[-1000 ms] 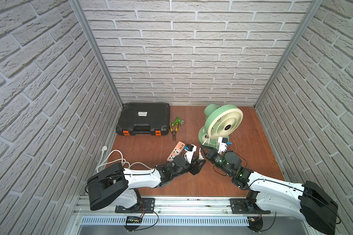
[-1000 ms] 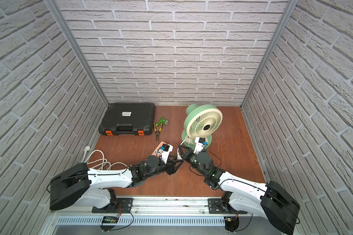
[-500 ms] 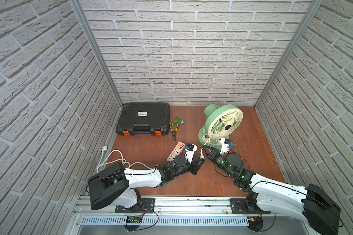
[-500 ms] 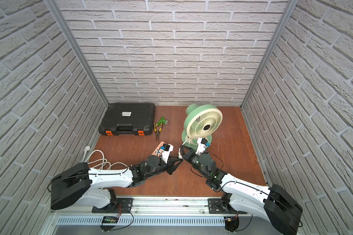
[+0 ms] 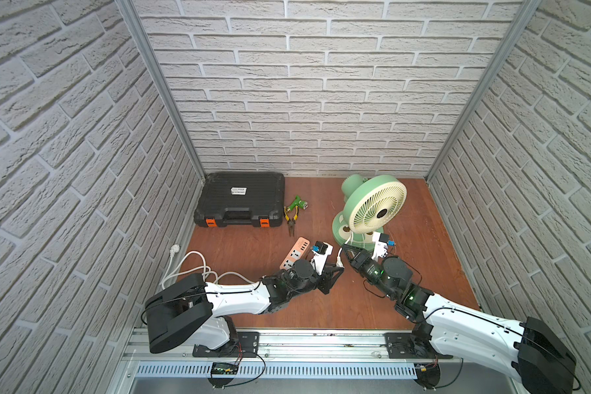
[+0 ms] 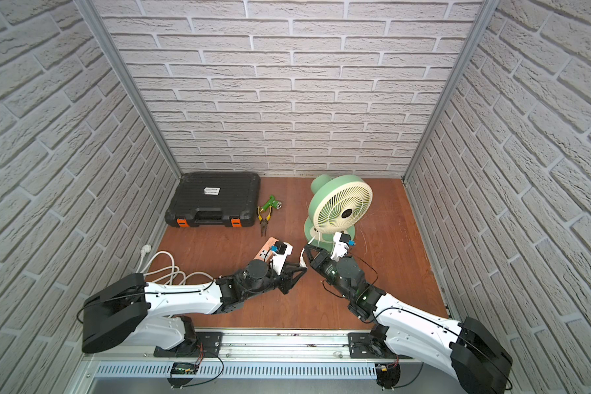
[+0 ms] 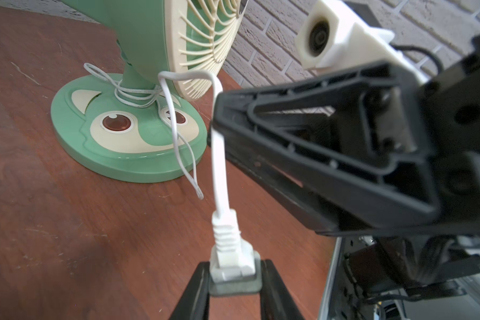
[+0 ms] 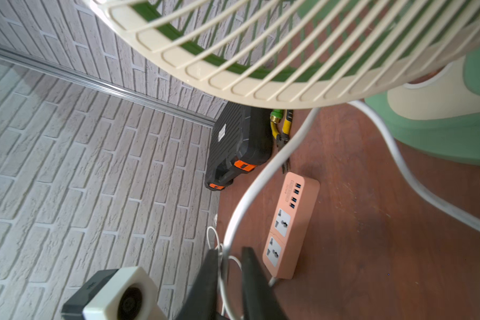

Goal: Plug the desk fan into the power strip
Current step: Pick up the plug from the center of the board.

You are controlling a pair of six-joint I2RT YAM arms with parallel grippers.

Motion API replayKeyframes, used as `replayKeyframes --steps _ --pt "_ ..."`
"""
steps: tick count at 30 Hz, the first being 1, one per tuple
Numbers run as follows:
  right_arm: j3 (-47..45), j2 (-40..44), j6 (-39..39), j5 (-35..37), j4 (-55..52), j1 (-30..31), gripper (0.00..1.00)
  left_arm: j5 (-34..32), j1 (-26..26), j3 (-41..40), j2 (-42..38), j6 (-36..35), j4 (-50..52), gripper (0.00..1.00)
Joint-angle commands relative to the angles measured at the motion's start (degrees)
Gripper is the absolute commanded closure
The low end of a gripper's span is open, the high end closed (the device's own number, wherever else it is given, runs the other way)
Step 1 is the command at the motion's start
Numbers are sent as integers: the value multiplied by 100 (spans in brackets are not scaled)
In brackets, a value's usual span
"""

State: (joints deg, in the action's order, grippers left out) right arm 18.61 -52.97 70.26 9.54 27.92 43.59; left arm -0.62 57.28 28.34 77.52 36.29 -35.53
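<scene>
Looking down from above, you have the desk fan [image 5: 372, 211] standing upright on the table [image 5: 246, 245] at about 1 o'clock from the table's middle, with its grille turned toward the arms. The power strip [image 5: 294, 253] lies flat at about 9 o'clock from the middle, sockets facing up and its USB end toward the far wall. Your left claw [image 7: 234, 277] is clamped on the plug [image 7: 230, 249], pads pressed to both its sides, at about 3 o'clock from the strip and apart from it. Your right claw [image 8: 229, 263] sits just past it at 1 o'clock. Its fingers are parted a little, and the white cord [image 8: 261, 177] runs loose through the gap toward the fan's base. A black toolcase [image 5: 239, 201] rests at 10 o'clock, with pliers [image 5: 291, 218] just beside it.
</scene>
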Motion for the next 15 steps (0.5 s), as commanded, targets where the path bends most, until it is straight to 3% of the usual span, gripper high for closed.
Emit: replayKeyframes --steps 1,6,10,15 --pt "519 222 -475 -317 -1005 -74 58 -118 -5 300 -466 -596 453 98" --pt "1426 434 -1363 -674 -2992 -138 33 -53 -63 629 -1037 -1351 1558 99" --pt "2484 272 -2556 -1446 -4557 -158 35 563 -258 1128 -1244 -1957 2706 100" --pt "2957 356 -3265 -1857 -5220 -157 38 1599 -719 1233 -1402 -2191 3110 100"
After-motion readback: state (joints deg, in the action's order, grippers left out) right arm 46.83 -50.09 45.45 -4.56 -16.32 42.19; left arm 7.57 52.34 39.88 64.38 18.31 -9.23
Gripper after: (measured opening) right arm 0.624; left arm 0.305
